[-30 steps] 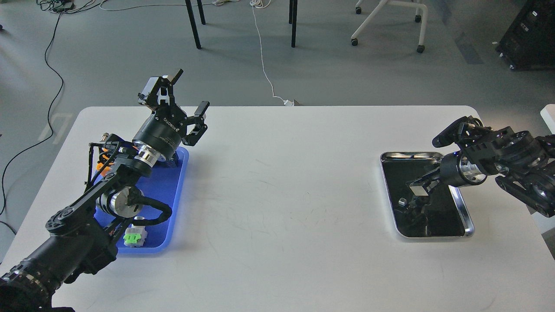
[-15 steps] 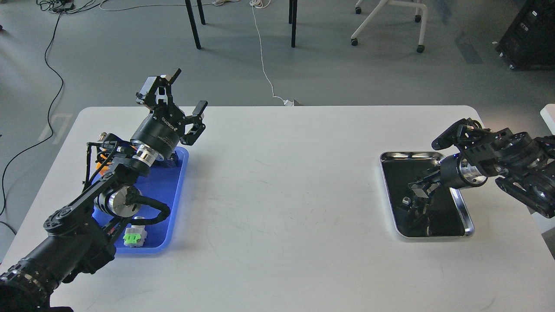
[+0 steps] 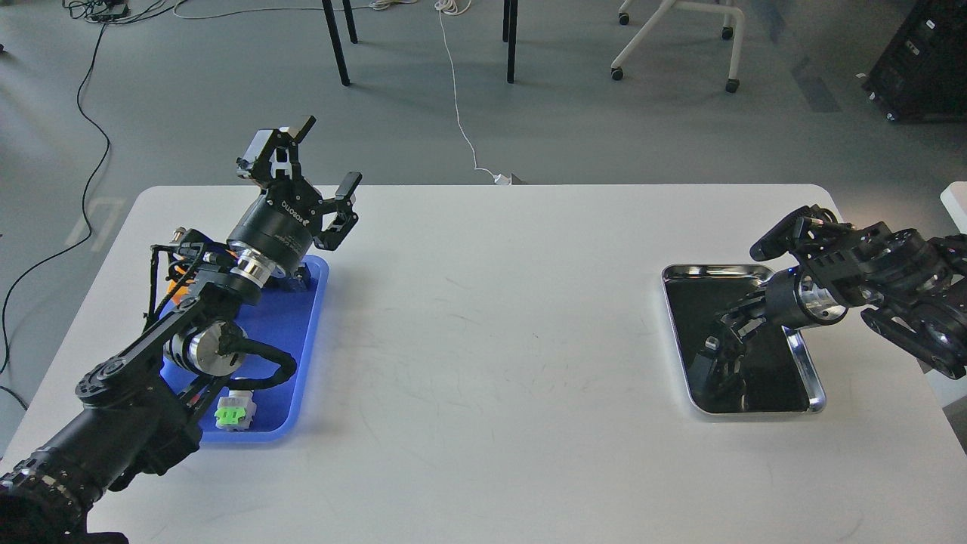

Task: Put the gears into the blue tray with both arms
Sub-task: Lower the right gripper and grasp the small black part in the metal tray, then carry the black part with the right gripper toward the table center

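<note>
Left claw raised above far end of blue tray, fingers spread wide, holding nothing. Right claw down inside steel tray (dark, finger gap unreadable). Gears not discernible. Green-faced switch in blue tray.

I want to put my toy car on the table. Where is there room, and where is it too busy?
The big white middle of the table, between the blue tray and the steel tray, is bare. So is the near edge. The blue tray is crowded: the left arm lies over it. The right gripper reaches into the steel tray.
</note>
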{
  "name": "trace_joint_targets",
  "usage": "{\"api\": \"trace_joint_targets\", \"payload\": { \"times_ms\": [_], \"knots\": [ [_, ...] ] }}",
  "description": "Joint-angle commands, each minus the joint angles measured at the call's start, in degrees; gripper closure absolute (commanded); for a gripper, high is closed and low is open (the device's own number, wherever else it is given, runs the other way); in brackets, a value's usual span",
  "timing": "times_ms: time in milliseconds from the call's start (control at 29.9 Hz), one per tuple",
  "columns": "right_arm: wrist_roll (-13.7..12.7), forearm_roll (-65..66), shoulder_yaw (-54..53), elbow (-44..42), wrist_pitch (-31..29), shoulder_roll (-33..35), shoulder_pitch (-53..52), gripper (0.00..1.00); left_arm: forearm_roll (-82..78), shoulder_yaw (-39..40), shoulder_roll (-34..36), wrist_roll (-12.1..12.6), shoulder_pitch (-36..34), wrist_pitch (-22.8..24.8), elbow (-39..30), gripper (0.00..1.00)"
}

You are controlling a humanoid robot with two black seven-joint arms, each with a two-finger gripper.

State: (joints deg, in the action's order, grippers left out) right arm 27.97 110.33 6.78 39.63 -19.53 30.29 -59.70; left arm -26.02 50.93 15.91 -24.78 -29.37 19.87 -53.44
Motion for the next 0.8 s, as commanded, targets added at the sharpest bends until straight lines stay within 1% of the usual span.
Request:
{"api": "trace_joint_targets", "payload": {
  "times_ms": [0,267,468,568,668,769],
  "knots": [
    [0.0,0.0,0.0,0.3,0.0,-0.1,-0.1,0.78,0.0,0.0,-0.1,0.0,0.0,0.0,0.0,0.0],
    [0.0,-0.1,0.0,2.5,0.0,0.5,-2.3,0.78,0.0,0.0,-0.1,0.0,-0.1,0.0,0.0,0.0],
    [0.0,-0.6,-0.2,9.1,-0.1,2.8,-9.4,0.78,0.0,0.0,-0.1,0.0,-0.1,0.1,0.0,0.0],
    [0.0,-3.3,0.0,12.7,-0.2,2.9,-12.7,0.78,0.0,0.0,-0.1,0.0,-0.1,0.1,0.0,0.0],
    [0.0,-6.7,0.0,16.7,-0.2,2.0,-14.3,0.78,0.0,-0.1,-0.2,0.0,-0.1,0.1,0.0,0.0],
    [0.0,-8.3,0.3,19.1,-0.4,-1.4,-14.8,0.78,0.0,-0.1,0.0,0.0,-0.1,0.1,0.0,0.0]
  ]
}}
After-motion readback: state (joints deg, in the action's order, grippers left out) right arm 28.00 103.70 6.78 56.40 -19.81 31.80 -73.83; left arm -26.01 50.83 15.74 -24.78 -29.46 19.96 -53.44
